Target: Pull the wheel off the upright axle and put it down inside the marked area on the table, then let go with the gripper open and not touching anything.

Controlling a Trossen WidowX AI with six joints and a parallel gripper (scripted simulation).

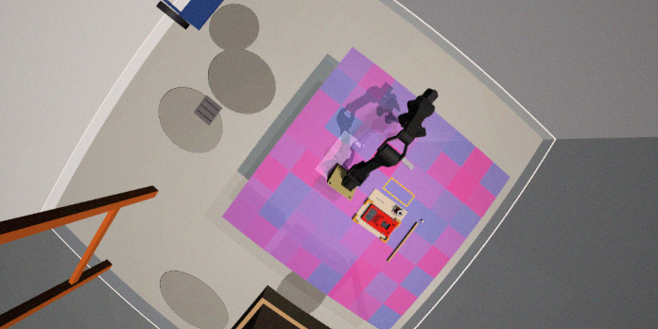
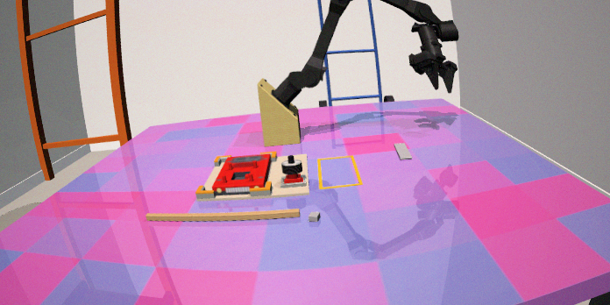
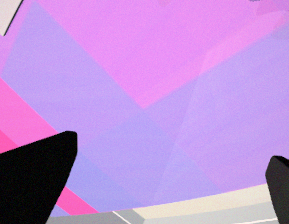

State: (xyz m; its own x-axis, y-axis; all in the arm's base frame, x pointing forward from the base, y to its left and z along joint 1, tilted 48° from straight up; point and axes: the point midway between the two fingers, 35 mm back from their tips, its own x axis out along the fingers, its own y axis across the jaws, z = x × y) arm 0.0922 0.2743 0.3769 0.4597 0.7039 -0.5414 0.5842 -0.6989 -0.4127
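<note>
the tool [image 2: 441, 89] [image 3: 175, 155] gapes wide and empty; the wheel [image 2: 292, 166] shows outside, not in wrist view

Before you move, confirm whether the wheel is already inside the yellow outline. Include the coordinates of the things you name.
No, the wheel [image 1: 398, 211] [image 2: 292, 166] is on the axle, beside the yellow outline [image 1: 387, 195] [image 2: 320, 173].

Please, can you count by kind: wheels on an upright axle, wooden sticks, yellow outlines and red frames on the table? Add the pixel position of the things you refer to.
Wheel [image 1: 397, 210] [image 2: 292, 168]: 1
Wooden stick [image 1: 402, 242] [image 2: 223, 216]: 1
Yellow outline [image 1: 403, 186] [image 2: 340, 187]: 1
Red frame [image 1: 378, 219] [image 2: 263, 170]: 1
Total: 4
</note>
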